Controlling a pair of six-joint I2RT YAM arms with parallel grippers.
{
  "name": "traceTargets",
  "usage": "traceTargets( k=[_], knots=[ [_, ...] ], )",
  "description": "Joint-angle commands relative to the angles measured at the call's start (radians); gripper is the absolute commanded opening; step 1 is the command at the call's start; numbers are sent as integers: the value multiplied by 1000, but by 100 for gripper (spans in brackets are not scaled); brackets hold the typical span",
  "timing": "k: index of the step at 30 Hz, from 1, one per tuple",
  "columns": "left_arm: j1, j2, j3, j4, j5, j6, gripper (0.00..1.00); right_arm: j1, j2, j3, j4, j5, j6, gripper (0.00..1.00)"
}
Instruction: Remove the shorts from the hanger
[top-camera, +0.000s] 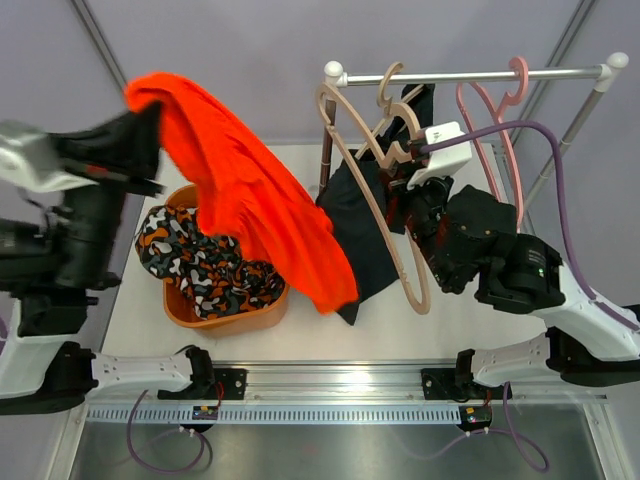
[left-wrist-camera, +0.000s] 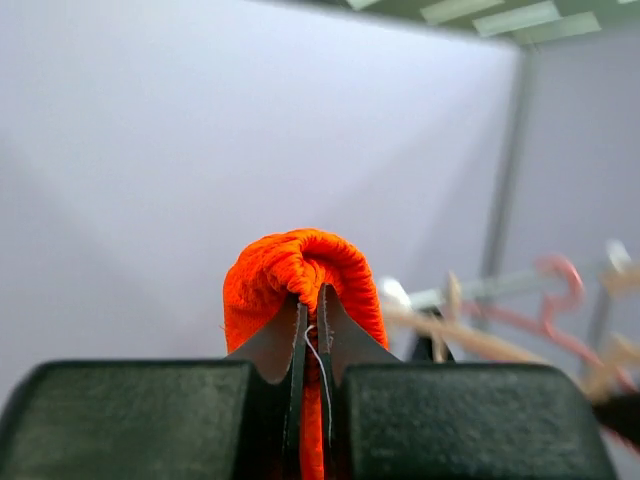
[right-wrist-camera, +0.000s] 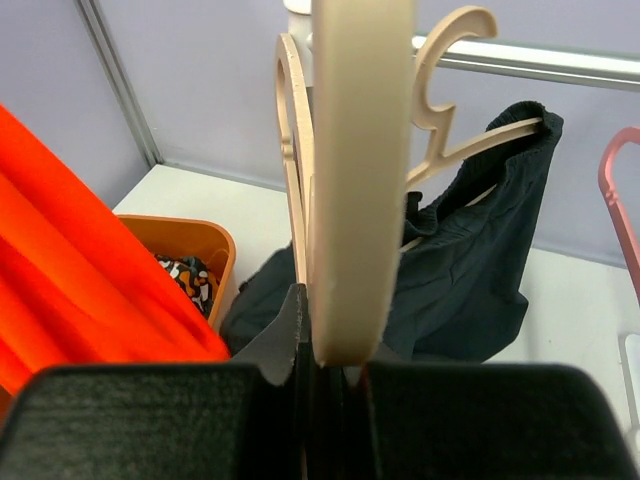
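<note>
**Holding the orange shorts high, navy pair not yet off its hanger**

From the top external camera we see the left gripper (top-camera: 148, 118) raised at the far left, clamped on one end of the orange shorts (top-camera: 250, 200). The cloth drapes down and to the right across the orange basket (top-camera: 225, 322), and its low end hangs beside the navy shorts (top-camera: 352, 215). The camouflage shorts (top-camera: 200, 265) already lie in the basket. The right gripper (top-camera: 408, 178) reaches up to the rail (top-camera: 470, 75) and holds a beige hanger (top-camera: 405, 275) that tilts out toward us. Pink hangers (top-camera: 500, 130) hang bare further right.

From the left wrist we see the jaws pressed together on a bunched orange fold that bulges above the tips. The grip looks shallow to us.

From the right wrist we see the jaws closed on the pale hanger bar. Behind it the navy shorts hang from a second beige hanger on the rail.

We judge the risks as follows:
- The thin pinch may slip under the weight of the cloth and drop the orange pair beside the basket.
- The trailing end may catch on the tilted hanger or drag the navy pair if the left arm swings right.
</note>
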Motion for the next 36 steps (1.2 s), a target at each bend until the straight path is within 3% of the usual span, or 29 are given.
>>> traceTargets(
  k=[1, 6, 8, 14, 20, 26, 31, 36],
  knots=[
    [1, 1, 82, 421, -138, 333, 0, -11, -46, 0, -56, 71, 55, 0],
    [1, -4, 22, 558, -164, 463, 0, -12, -80, -36, -65, 84, 72, 0],
    [1, -15, -69, 580, -181, 465, 0, -11, -91, -42, -68, 85, 81, 0],
    [22, -71, -352, 470, -176, 257, 0, -11, -120, -88, -102, 87, 132, 0],
    [272, -22, -368, 166, -3, -123, 0, -11, -162, -106, -153, 101, 188, 0],
    [463, 40, -311, 48, 83, -279, 0, -12, -192, -103, -174, 87, 202, 0],
    [579, 59, -334, -25, 49, -391, 0, -11, -214, -67, -193, -31, 216, 0],
    [763, 53, -418, -166, 106, -677, 0, -11, -260, -34, -210, -204, 235, 0]
  ],
)
